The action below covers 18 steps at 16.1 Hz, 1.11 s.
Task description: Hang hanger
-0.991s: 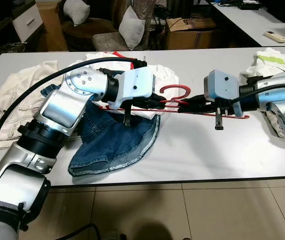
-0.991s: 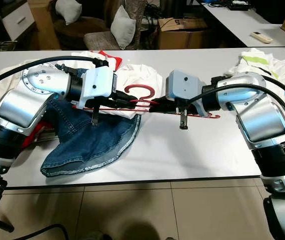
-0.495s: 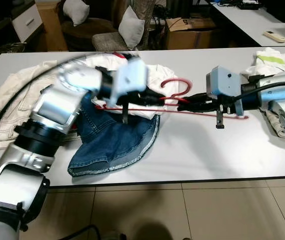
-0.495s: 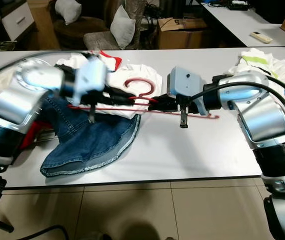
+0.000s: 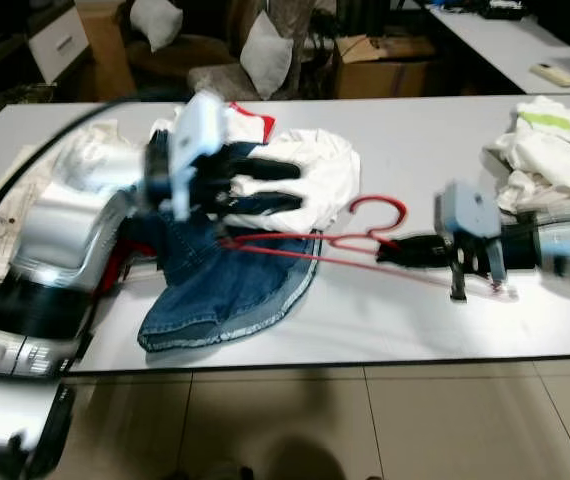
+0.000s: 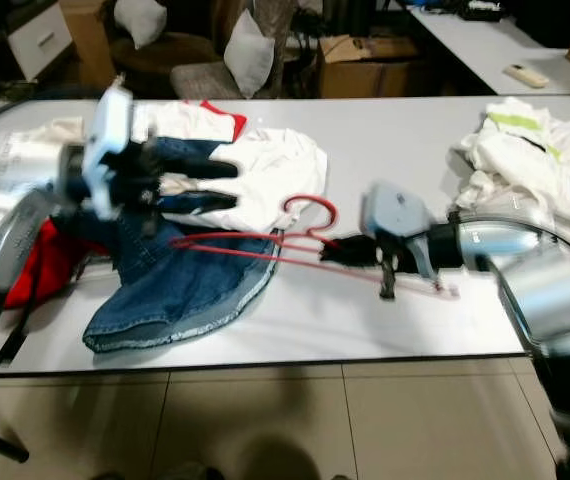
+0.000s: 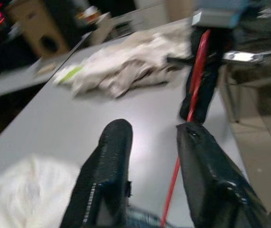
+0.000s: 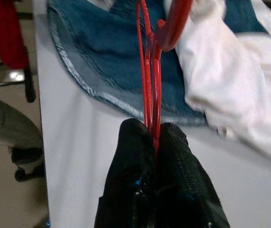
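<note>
Right wrist view shows the right gripper [image 8: 154, 142] pinched shut on the red hanger [image 8: 150, 85], its wires running between the two black fingers toward the denim [image 8: 102, 71] and the white shirt [image 8: 230, 95]. In the eye views that gripper [image 5: 390, 251] holds the hanger [image 5: 365, 222] near its neck, low over the table [image 5: 365, 310], with the hook curling up beside the shirt [image 5: 315, 175] and the far end of the bar reaching across the denim [image 5: 225, 290]. The left gripper [image 5: 280, 185] is raised above the shirt, fingers spread and holding nothing.

As a judgement, the task is at an early stage: the hanger is grasped by one arm, but no rail or hook to hang it on can be seen, so carrying and hanging are all left to do.

Left wrist view adds what the eye views lack: the gap between the left fingers [image 7: 107, 175] with the red wire passing close by one finger but not clamped, and a second heap of pale clothes [image 7: 130, 66] further along the table. The eye views are blurred, so fine contact is hard to read there.
</note>
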{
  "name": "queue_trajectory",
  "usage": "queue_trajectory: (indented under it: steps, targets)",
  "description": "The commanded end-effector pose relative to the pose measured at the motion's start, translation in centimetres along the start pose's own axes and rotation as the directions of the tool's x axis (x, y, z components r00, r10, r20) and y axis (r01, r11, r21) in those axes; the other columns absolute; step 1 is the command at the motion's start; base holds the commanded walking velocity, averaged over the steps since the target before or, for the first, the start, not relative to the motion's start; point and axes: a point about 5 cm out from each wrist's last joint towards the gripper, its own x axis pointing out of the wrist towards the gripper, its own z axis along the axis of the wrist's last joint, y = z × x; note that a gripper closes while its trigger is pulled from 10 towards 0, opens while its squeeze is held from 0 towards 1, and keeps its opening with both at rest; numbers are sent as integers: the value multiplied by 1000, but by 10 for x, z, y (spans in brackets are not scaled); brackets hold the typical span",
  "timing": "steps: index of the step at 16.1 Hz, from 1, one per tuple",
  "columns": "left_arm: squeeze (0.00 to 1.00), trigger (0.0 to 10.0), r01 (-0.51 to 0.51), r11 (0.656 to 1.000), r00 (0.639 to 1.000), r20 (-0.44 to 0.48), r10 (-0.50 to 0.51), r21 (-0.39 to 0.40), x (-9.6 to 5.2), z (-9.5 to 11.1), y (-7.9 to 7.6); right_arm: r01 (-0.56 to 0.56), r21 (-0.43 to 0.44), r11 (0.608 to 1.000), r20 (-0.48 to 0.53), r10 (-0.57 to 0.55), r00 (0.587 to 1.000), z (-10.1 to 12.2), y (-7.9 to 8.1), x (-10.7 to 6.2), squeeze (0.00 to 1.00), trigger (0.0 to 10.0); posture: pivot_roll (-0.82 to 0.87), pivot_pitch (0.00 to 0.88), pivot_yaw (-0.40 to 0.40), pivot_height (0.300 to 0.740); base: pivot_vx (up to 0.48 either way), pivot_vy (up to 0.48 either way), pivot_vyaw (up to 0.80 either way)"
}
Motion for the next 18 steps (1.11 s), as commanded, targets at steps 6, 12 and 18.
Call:
queue_trajectory:
  steps: [6,12,18]
  targets:
    - [612,10000,-628,749,776,-95,623,-211,-43,-56,-10,501,301,811,56,-540,840,-18,28,-2,0,2196,-45,0,19,740,0,0,0]
    - [510,10000,-797,563,603,-244,759,-220,-10,-91,-53,756,412,508,-118,-793,597,-28,46,24,0,10000,-61,0,-1,740,0,0,0]
    - [498,10000,-820,515,569,-267,778,-249,4,-96,-63,770,525,363,-112,-867,485,-27,51,21,0,10000,-76,0,25,740,0,-181,0]
